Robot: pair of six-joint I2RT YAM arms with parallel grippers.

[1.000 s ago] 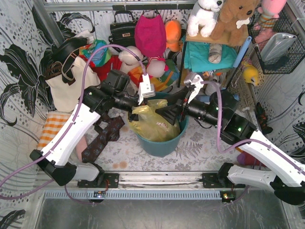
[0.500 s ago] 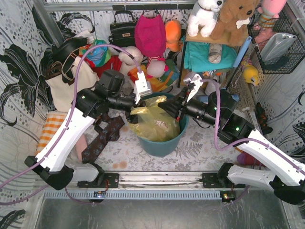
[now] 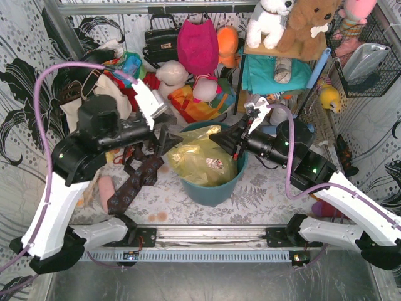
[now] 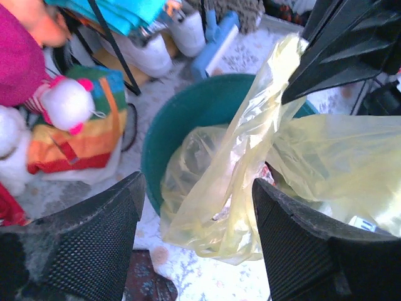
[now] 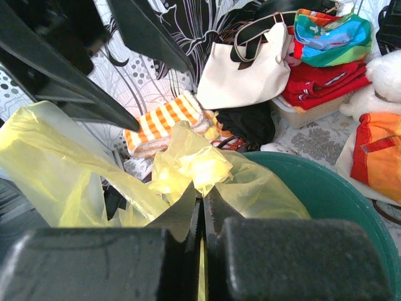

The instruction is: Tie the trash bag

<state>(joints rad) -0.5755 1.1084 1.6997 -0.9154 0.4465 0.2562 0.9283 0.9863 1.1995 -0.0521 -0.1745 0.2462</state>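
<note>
The trash bag [image 3: 199,160], thin yellow crinkled plastic, sits in the teal bin [image 3: 212,192] at the middle of the table, its loose top bunched above the bin's rim. The right gripper [image 3: 217,137] reaches in from the right over the far side of the bin. In its wrist view its fingers [image 5: 263,263] are pressed together with a fold of the yellow film caught between them, and the plastic rises in a puckered knob just past the tips. The left gripper [image 3: 165,139] hangs at the bin's left rim, just beside the bag, with its jaws spread wide and holding nothing. In its wrist view the two dark fingers [image 4: 94,251] stand far apart, and the bag and the bin show in the gap beyond them. From there a long strip of the bag runs up and to the right to the dark fingers of the other gripper, which pinch it, while a second lobe spreads out to the right. A patterned necktie [image 3: 135,182] lies on the table left of the bin. A cream tote bag [image 5: 241,72] with dark handles leans at the back, with an orange checked cloth [image 5: 164,119] near it.
</note>
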